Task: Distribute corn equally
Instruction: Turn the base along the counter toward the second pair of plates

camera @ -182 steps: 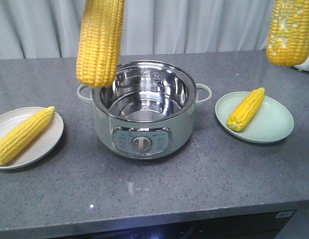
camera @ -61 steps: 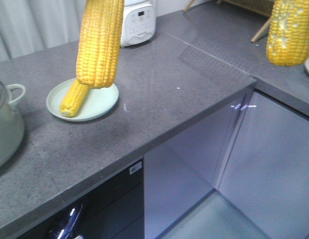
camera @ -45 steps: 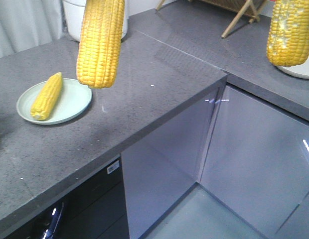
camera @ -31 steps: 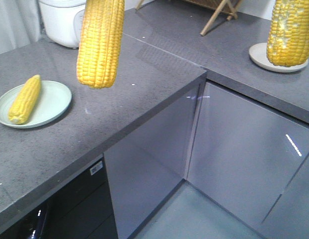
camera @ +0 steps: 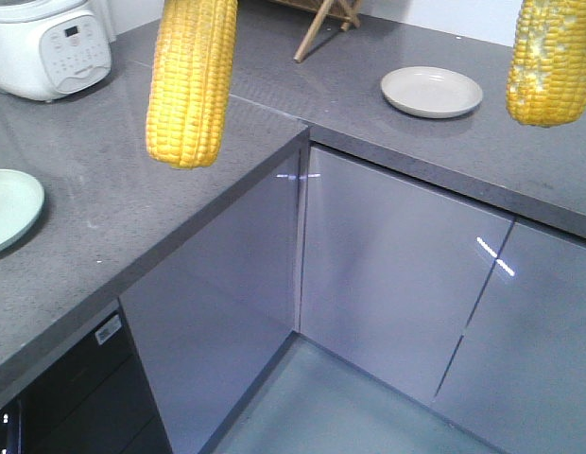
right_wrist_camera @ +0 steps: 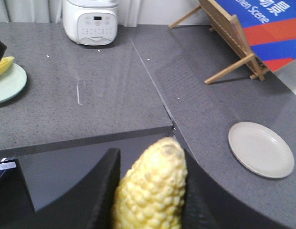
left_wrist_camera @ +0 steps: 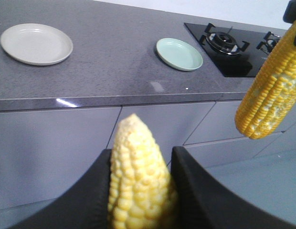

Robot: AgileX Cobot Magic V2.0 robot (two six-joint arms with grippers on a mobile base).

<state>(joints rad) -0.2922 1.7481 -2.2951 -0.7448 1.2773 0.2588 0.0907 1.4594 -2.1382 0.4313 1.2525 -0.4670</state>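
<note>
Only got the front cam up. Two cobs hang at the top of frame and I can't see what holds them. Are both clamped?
Observer: Yes. The left wrist view shows the left cob pinched between the dark left fingers.
Operator: Right one?
Observer: Same. The right wrist view has the right cob squeezed between the right fingers.
Operator: I see one empty beige plate. Any other free plate?
Observer: An empty green plate lies beside the gas hob, on the same counter as the beige one.
</note>
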